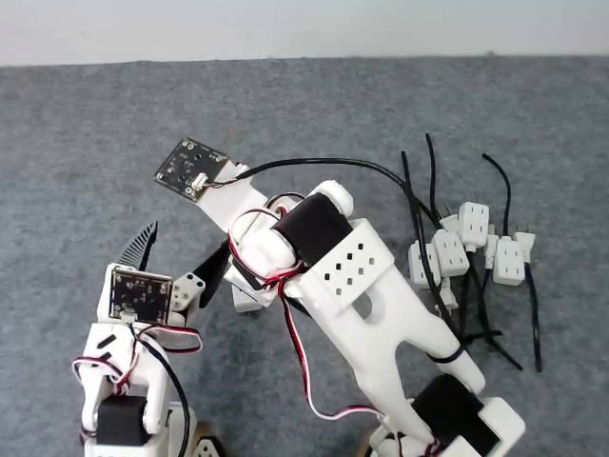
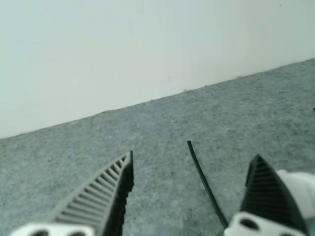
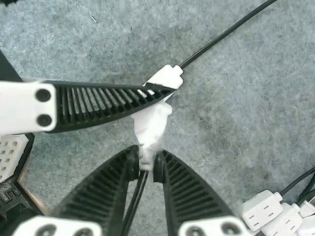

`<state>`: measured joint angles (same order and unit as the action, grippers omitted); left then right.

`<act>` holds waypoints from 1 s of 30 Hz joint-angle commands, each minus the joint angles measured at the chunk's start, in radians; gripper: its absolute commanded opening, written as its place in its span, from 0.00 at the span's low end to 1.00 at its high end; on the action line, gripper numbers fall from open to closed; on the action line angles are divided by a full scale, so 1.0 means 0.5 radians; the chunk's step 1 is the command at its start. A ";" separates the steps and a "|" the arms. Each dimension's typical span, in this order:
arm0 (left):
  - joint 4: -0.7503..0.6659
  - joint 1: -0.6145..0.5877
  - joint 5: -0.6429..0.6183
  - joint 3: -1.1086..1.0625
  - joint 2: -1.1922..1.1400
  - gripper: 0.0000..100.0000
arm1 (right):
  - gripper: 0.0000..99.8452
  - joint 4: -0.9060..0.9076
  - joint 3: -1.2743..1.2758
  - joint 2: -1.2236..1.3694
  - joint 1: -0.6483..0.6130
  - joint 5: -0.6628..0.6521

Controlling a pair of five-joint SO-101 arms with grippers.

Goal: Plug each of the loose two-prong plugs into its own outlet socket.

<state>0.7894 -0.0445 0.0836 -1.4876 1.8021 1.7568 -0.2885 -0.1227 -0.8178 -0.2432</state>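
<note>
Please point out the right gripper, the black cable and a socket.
right gripper (image 3: 146,162): right wrist view, between its fingertips.
black cable (image 3: 221,36): right wrist view, its middle stretch.
socket (image 3: 262,206): right wrist view, its white body.

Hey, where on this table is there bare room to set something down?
Bare carpet lies between the back wall and the open left gripper. Crowded: the sockets and cords beside the right arm, and the middle, where the right gripper pinches a white plug.

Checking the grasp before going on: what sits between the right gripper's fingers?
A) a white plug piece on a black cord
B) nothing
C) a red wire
A: in the right wrist view the right gripper is shut on the white plug piece.
</note>
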 commanded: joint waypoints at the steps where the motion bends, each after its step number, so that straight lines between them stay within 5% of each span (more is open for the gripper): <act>1: -0.049 0.092 -0.009 -0.023 0.034 0.35 | 0.01 0.087 -0.015 -0.118 -0.014 0.037; 17: -0.058 0.074 -0.006 -0.023 0.034 0.35 | 0.01 0.084 -0.012 -0.097 -0.020 0.043; 22: -0.178 -0.187 -0.018 0.008 0.034 0.35 | 0.01 0.081 0.107 -0.014 -0.020 0.015; 30: -0.141 -0.341 0.031 0.094 0.034 0.35 | 0.01 0.081 -0.021 0.124 0.032 -0.445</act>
<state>0.7142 -0.1780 0.0836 -1.5259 1.8021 1.7568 -0.2209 -0.0552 -0.8209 -0.3675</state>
